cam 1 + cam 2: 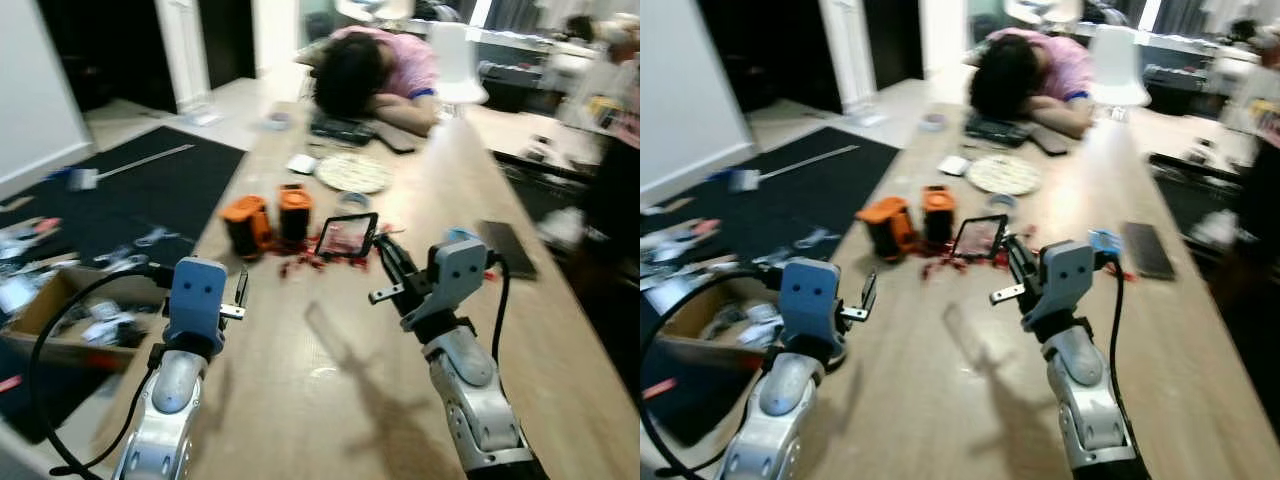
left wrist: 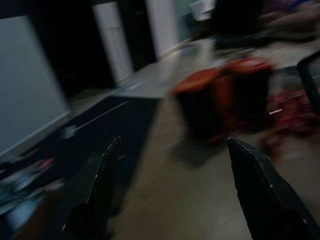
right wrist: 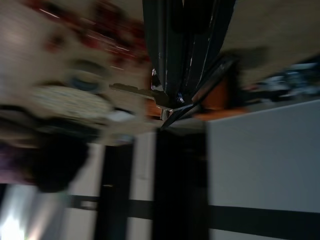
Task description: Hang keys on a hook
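A long wooden table runs away beneath both raised arms. At its far end, well beyond the grippers, a person in a pink top is slumped forward with head on folded arms. Off to the left of the left arm, on the floor, lies a dark rug with a cardboard box of clutter at its near edge.

Just ahead of the grippers and between them stand two black-and-orange holders, one tipped against the other, with a scatter of small red pieces at their foot. A small dark frame is held at the right gripper's tips. A dark phone lies flat to the right of the right gripper; a round pale mat sits farther up the table.

The right gripper has its black fingers pressed together on the keys; a key blade juts sideways from the closed tips. The left gripper hovers above the table with its fingers spread wide, holding nothing, pointed at the orange holders.
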Controlling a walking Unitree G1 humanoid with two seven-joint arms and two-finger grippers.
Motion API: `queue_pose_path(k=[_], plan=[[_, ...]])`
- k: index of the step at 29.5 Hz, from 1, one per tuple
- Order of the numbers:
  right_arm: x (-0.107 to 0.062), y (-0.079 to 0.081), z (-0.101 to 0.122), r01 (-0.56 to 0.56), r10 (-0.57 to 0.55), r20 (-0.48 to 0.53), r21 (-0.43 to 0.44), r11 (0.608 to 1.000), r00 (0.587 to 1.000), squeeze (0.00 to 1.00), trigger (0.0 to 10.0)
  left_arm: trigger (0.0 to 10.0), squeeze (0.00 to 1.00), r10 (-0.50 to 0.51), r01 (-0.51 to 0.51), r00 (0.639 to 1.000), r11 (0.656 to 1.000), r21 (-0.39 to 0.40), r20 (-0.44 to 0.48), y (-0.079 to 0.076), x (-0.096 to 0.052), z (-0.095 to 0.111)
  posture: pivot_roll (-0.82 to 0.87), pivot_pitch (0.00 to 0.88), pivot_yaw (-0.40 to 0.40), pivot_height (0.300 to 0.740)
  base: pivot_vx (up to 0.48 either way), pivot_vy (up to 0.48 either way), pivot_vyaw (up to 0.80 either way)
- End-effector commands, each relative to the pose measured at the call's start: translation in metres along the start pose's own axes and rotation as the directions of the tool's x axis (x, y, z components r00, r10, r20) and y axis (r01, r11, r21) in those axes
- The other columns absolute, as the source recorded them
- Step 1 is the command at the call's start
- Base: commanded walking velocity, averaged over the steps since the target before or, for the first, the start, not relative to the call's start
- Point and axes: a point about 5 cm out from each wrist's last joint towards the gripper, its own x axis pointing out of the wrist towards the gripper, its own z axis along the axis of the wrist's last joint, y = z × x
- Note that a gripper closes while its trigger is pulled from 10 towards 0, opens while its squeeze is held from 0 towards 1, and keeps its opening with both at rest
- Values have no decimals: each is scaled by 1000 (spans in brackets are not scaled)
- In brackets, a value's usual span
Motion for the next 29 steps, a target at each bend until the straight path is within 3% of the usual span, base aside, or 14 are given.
queue_pose_path(k=[1, 8, 23, 29], plan=[[-4, -5, -4, 18, -18, -14, -4, 1000, 1000, 0, 10000, 10000, 0, -12, 12, 1000, 1000, 3, 1, -3, -1, 1, 116, 96, -38, 740, 0, 0, 794], [-4, -5, -4, 19, -19, -12, -4, 1000, 1000, 0, 10000, 10000, 0, -13, 13, 1000, 1000, 3, 0, -3, -1, 1, 114, 97, -39, 740, 0, 0, 792], [-5, -6, -4, 36, -36, -7, 12, 999, 999, 0, 10000, 10000, 0, -29, 29, 1000, 1000, -4, 0, -5, -1, 1, 114, 97, -33, 740, 0, 0, 0], [-5, -5, -5, 33, -33, -11, 12, 999, 999, 0, 10000, 10000, 0, -27, 27, 1000, 1000, -2, -5, -4, -2, 1, 116, 100, -34, 740, -462, 0, 0]])
